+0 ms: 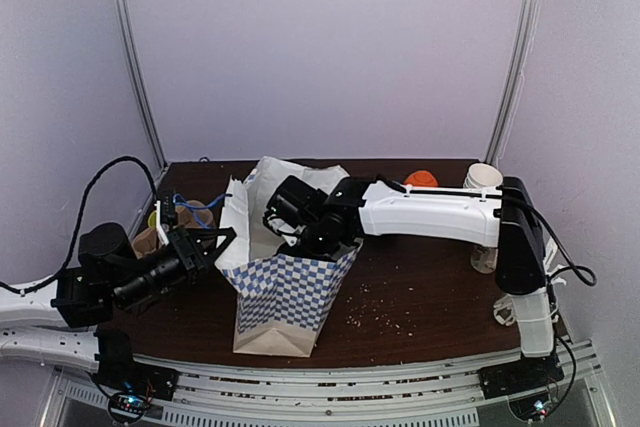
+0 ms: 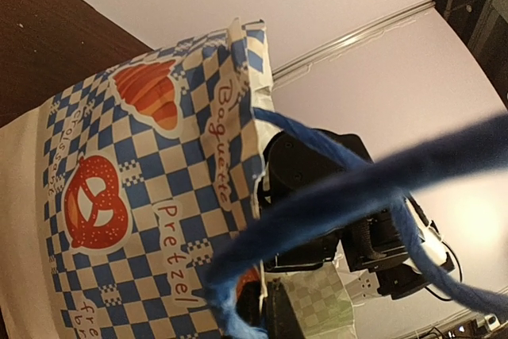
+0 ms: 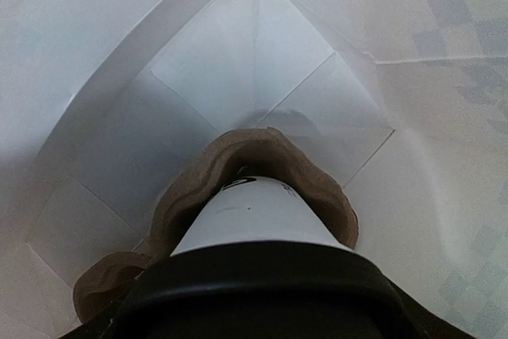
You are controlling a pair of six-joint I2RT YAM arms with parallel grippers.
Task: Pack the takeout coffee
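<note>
white takeout coffee cup [image 3: 258, 216], black lid [image 3: 262, 295]

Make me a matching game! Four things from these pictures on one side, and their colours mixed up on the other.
Things:
1. coffee lid
2. bag handle
3. table
4. cup tray

Colours:
A. blue
B. dark brown
C. black
D. tan

Pairs: 1-C, 2-A, 3-B, 4-D
</note>
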